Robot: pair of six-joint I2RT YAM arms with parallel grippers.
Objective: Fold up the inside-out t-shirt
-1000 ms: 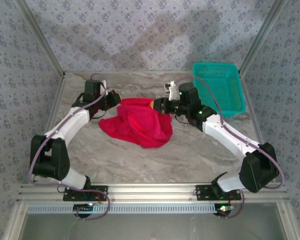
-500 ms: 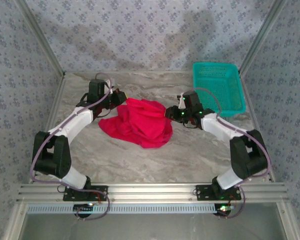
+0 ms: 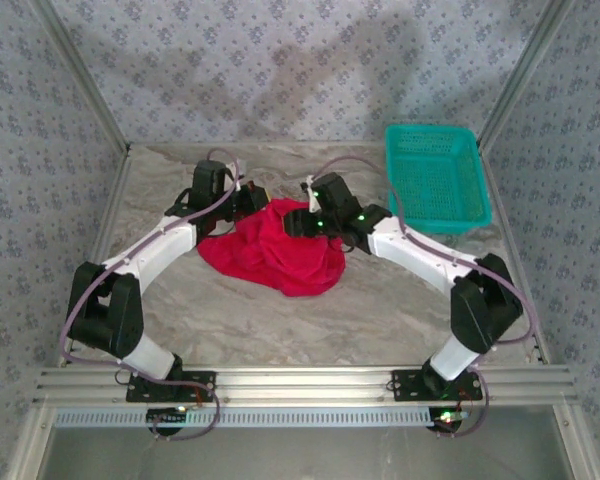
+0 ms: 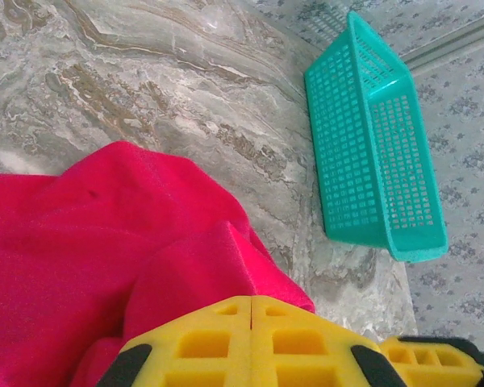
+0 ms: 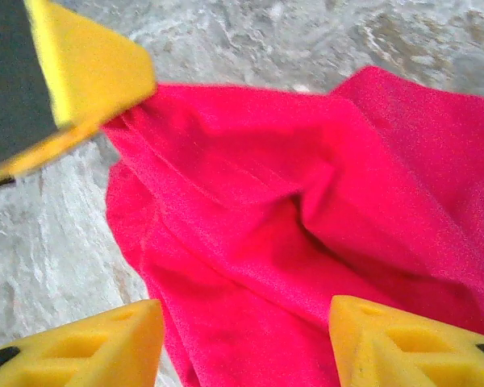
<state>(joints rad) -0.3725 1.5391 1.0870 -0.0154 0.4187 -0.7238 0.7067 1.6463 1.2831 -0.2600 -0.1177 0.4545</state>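
The t-shirt [image 3: 280, 255] is heaped with its long axis 9-to-3 o'clock and clamped at 11 o'clock by the left end effector [image 4: 250, 314]; the right end effector [image 5: 244, 326] is spread apart.

Grey floral-print walls [image 3: 280, 70]; marble-pattern tabletop [image 3: 280, 320]; aluminium rail [image 3: 310, 380] along near edge.

t-shirt [image 3: 280, 258] on table [image 3: 310, 320] centre, basket [image 3: 435, 178] far right

Top external: high behind the near edge of the worktop [image 3: 280, 320], looking down over all of it. Both wrist cameras: close, angled downward. All three share the t-shirt [image 3: 280, 255] mid-worktop.
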